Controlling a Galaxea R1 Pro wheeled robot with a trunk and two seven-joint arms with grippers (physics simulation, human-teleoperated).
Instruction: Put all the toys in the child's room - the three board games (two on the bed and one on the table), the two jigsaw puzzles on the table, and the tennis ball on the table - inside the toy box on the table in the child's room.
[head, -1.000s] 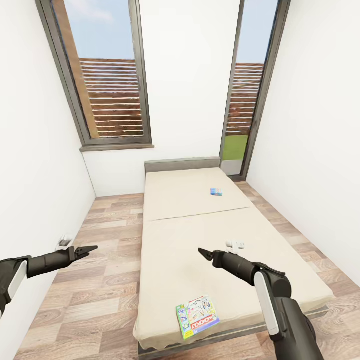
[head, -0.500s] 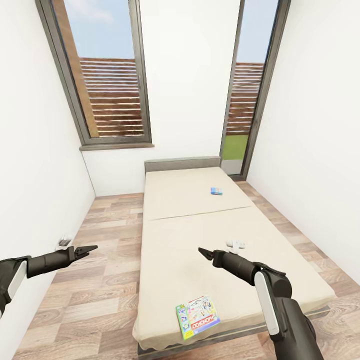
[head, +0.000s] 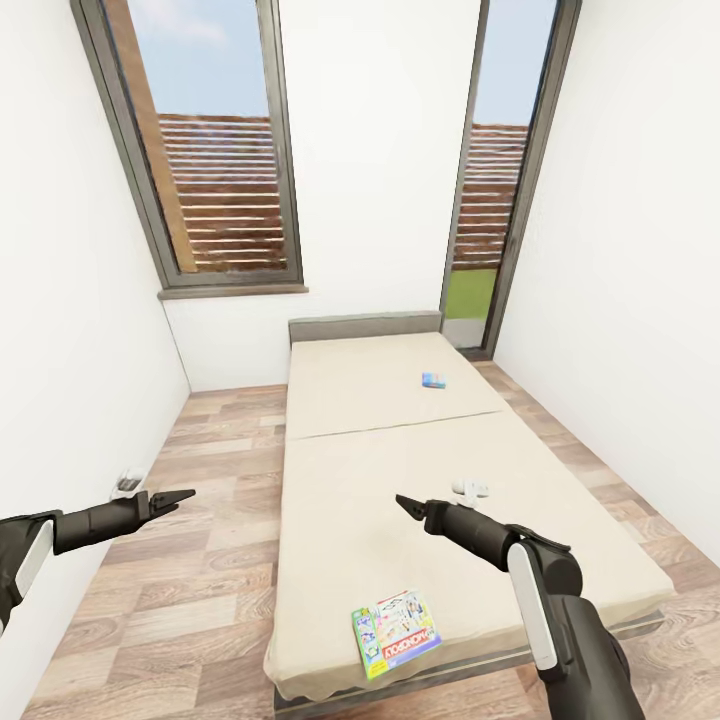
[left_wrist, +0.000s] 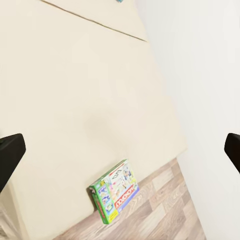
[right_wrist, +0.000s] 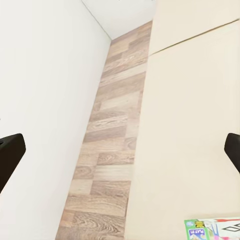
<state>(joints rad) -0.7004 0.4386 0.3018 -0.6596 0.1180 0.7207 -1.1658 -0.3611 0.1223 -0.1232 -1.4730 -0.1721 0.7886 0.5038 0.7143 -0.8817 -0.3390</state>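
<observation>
A green Monopoly board game (head: 396, 634) lies flat at the near edge of the beige bed (head: 370, 460). A second, small blue board game (head: 432, 380) rests on the far half of the mattress. My left gripper (head: 182, 496) hovers open over the floor left of the bed. My right gripper (head: 404, 503) hovers open above the middle of the mattress. The left wrist view looks down on the Monopoly box (left_wrist: 115, 190) between widely spread fingers (left_wrist: 10, 155). A corner of that box (right_wrist: 212, 230) enters the right wrist view. The table and toy box are out of view.
A small white object (head: 470, 488) lies on the bed just beyond my right gripper. Wooden floor (head: 200, 570) runs along both sides of the bed, between white walls. A small grey-white item (head: 128, 484) sits by the left wall. Tall windows (head: 215, 150) fill the far wall.
The whole picture has crept very slightly, so the camera moved a touch. Both arms and the things on the bed keep their places.
</observation>
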